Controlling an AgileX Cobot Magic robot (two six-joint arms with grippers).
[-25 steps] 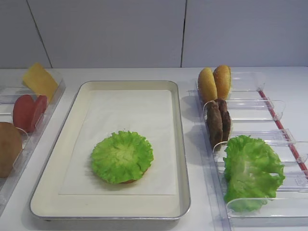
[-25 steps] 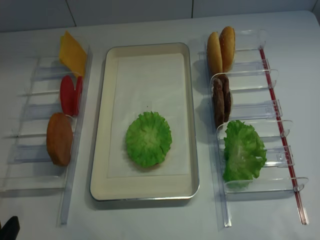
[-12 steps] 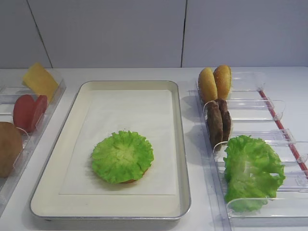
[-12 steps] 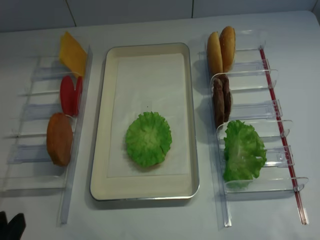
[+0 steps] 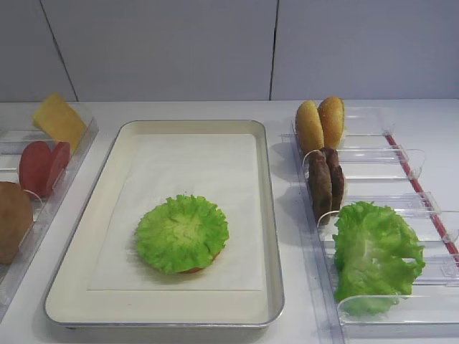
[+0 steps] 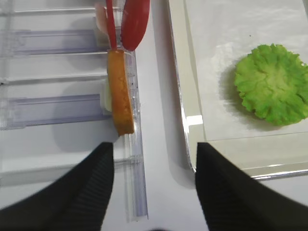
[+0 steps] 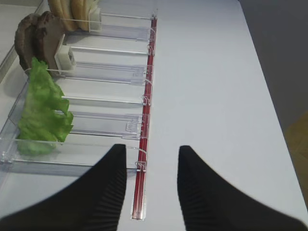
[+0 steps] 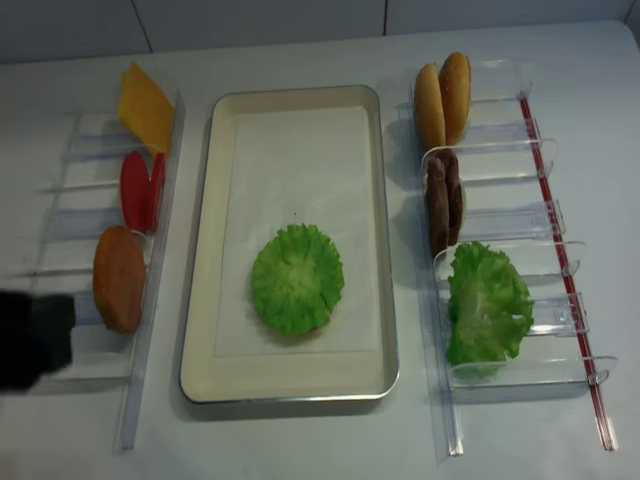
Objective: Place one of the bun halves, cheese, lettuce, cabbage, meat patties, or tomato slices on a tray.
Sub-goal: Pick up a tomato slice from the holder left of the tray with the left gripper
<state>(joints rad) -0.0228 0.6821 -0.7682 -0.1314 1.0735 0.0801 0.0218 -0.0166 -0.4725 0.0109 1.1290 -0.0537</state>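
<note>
**Lettuce round on the tray, both grippers empty**

I see the tray (image 5: 267, 215) with one flat round lettuce (image 5: 182, 233) piece lying on its paper liner, towards the near end; a sliver of red shows under its near edge. From my left gripper (image 6: 154, 185), whose fingers stand wide apart with nothing between them, that tray corner lies just ahead to the right, and the left clear bin rack (image 6: 134, 192) runs ahead on the left. In it, straight ahead of the left finger, stands an orange-brown disc (image 6: 120, 91) on edge, and beyond that the tomato slices (image 6: 130, 21), also upright. The cheese (image 8: 145, 105) leans at the far end of the same rack.

My right gripper (image 7: 151, 180) also has its fingers parted and holds nothing; it hangs short of the near end of the right bin rack (image 7: 144, 144). Ahead to its left sits the ruffled lettuce bunch (image 7: 43, 113), then the meat patties (image 7: 33, 38), then the bun halves (image 7: 72, 9) furthest off.
</note>
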